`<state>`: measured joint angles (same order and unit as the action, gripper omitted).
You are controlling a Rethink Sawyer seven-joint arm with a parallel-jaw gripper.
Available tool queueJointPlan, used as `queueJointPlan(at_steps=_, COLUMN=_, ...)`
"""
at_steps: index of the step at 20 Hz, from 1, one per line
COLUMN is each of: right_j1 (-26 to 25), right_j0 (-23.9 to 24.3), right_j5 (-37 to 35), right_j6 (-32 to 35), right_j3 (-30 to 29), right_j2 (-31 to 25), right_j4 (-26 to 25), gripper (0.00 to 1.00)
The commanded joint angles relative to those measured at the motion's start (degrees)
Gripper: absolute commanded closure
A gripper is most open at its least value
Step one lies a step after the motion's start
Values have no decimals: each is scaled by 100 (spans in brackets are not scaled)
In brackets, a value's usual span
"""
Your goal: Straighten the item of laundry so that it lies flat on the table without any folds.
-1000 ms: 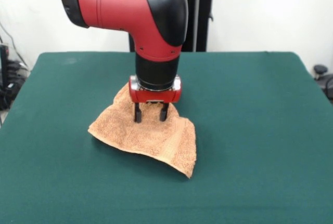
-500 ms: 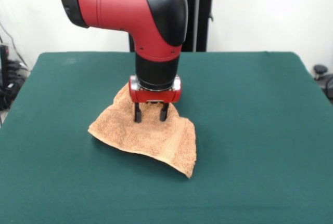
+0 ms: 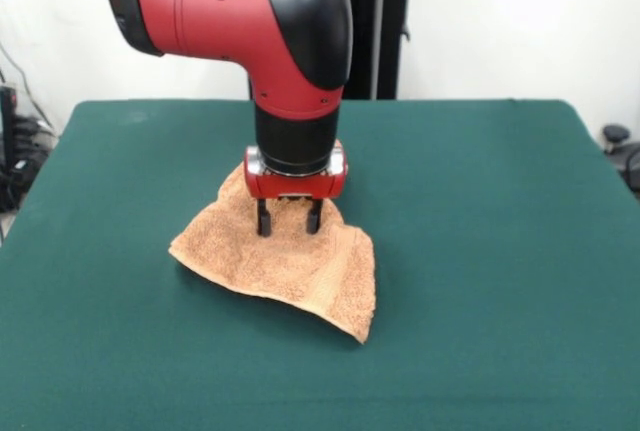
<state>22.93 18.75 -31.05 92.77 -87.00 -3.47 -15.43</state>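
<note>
The towel (image 3: 285, 269) lies a little left of the middle of the table (image 3: 500, 251), resting on the green cloth in a rumpled, roughly triangular heap instead of lying flat. One corner points toward the camera at the lower right, another spreads out to the left, and a woven band shows along the right-hand edge. The far part of the towel is hidden behind the arm (image 3: 250, 21), which comes down from above and ends in a red collar just over the cloth. The gripper (image 3: 289, 217) points straight down at the towel's raised middle, its two dark fingers (image 3: 264, 219) parted with a gap between them and their tips touching or just pressing into the terry surface. The jaws are spread, with no cloth pinched between them.
</note>
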Motion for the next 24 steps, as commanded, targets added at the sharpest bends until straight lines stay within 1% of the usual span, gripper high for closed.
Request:
queueJointPlan(at_steps=1, right_j1=-1033, right_j0=-74, right_j5=1032, right_j6=893, right_j3=-162, right_j2=-620, right_j4=146, gripper=0)
queueJointPlan(at_steps=8, right_j1=-1023, right_j0=-139, right_j5=1148, right_j6=1065, right_j3=-202, right_j2=-650, right_j4=278, gripper=0)
queueJointPlan(at_steps=11, right_j1=-972, right_j0=-146, right_j5=1080, right_j6=1072, right_j3=-231, right_j2=-656, right_j4=316, gripper=0)
queueJointPlan(at_steps=15, right_j1=-758, right_j0=-192, right_j5=828, right_j6=1097, right_j3=-349, right_j2=-600, right_j4=382, gripper=0)
queueJointPlan(at_steps=20, right_j1=-454, right_j0=-129, right_j5=483, right_j6=931, right_j3=-527, right_j2=-566, right_j4=374, gripper=0)
queueJointPlan(at_steps=23, right_j1=-298, right_j0=-103, right_j5=414, right_j6=897, right_j3=-680, right_j2=-538, right_j4=350, gripper=0)
queueJointPlan(at_steps=24, right_j1=-252, right_j0=-113, right_j5=496, right_j6=894, right_j3=-743, right_j2=-511, right_j4=295, gripper=0)
